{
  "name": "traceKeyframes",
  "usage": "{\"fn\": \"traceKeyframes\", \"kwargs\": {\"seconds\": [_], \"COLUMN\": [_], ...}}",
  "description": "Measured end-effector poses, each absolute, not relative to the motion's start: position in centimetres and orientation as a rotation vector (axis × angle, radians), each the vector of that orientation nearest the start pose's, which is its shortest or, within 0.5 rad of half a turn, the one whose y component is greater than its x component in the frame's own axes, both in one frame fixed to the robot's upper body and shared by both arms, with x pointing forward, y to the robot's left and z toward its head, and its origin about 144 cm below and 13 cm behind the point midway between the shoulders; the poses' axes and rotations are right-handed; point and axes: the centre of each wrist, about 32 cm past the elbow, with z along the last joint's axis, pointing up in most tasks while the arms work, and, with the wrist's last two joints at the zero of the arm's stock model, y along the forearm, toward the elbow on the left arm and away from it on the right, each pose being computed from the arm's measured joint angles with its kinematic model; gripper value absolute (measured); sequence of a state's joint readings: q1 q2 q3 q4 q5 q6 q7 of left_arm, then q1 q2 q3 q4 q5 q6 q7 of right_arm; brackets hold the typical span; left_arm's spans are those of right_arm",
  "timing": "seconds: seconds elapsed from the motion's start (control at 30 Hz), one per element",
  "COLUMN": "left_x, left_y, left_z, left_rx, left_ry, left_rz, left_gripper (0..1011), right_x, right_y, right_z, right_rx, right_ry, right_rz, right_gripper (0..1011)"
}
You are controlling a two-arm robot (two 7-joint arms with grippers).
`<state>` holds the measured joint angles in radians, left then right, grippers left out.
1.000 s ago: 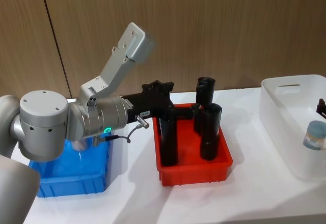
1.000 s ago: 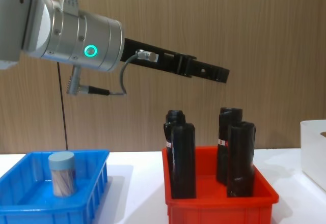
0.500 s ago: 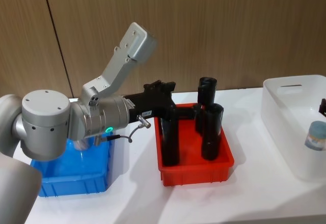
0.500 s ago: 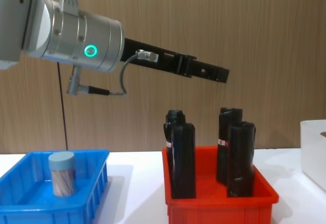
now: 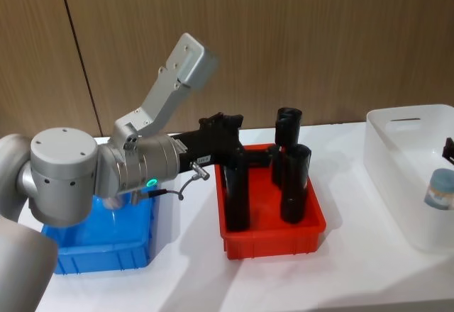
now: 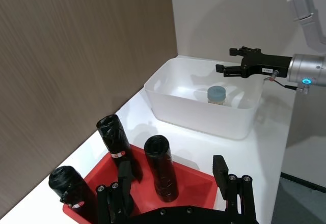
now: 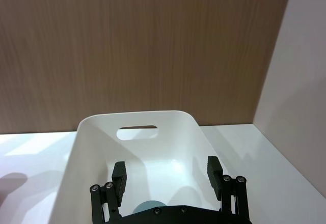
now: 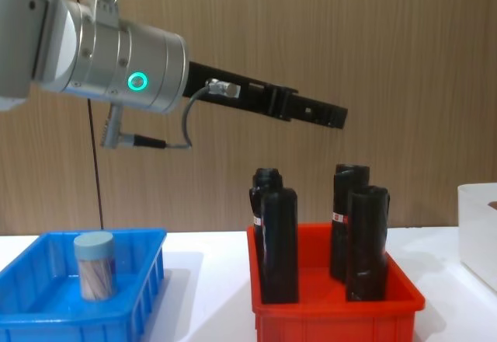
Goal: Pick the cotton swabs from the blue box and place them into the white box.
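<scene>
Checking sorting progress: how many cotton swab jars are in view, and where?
2. One cotton swab jar stands in the blue box; the other sits in the white box. Others may be hidden behind the left arm.

I see one clear cylindrical swab jar with a grey-blue lid (image 8: pixel 95 266) upright in the shallow bright blue plastic bin (image 8: pixel 78 328). A second matching jar (image 6: pixel 216 94) stands upright inside the white translucent plastic bin (image 6: pixel 204 119).

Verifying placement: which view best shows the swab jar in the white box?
Left wrist view: the swab jar stands whole inside the white box. Head view cuts it at the edge; right wrist view catches its lid.
</scene>
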<state>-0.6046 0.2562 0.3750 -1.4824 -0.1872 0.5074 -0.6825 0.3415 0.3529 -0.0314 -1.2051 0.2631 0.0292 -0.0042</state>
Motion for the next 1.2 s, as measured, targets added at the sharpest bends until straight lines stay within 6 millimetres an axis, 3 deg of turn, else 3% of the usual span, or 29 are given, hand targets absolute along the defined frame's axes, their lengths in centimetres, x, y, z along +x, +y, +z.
{"fn": "traceKeyframes", "kwargs": {"seconds": [0.77,1.2], "left_x": [54.9,52.6], "left_y": [19.7,19.8], "left_z": [127.1,124.1], "left_rx": [0.209,0.155], "left_ry": [-0.159,-0.214], "left_rz": [0.839,0.962], "left_gripper": [1004,1004], "right_x": [50.7,47.0], "right_y": [-30.3,-26.2], "right_z": [117.6,118.2], "right_rx": [-0.061,-0.014], "right_ry": [-0.072,-0.080], "right_rz": [-1.465,-1.321], "right_gripper": [1002,1002]}}
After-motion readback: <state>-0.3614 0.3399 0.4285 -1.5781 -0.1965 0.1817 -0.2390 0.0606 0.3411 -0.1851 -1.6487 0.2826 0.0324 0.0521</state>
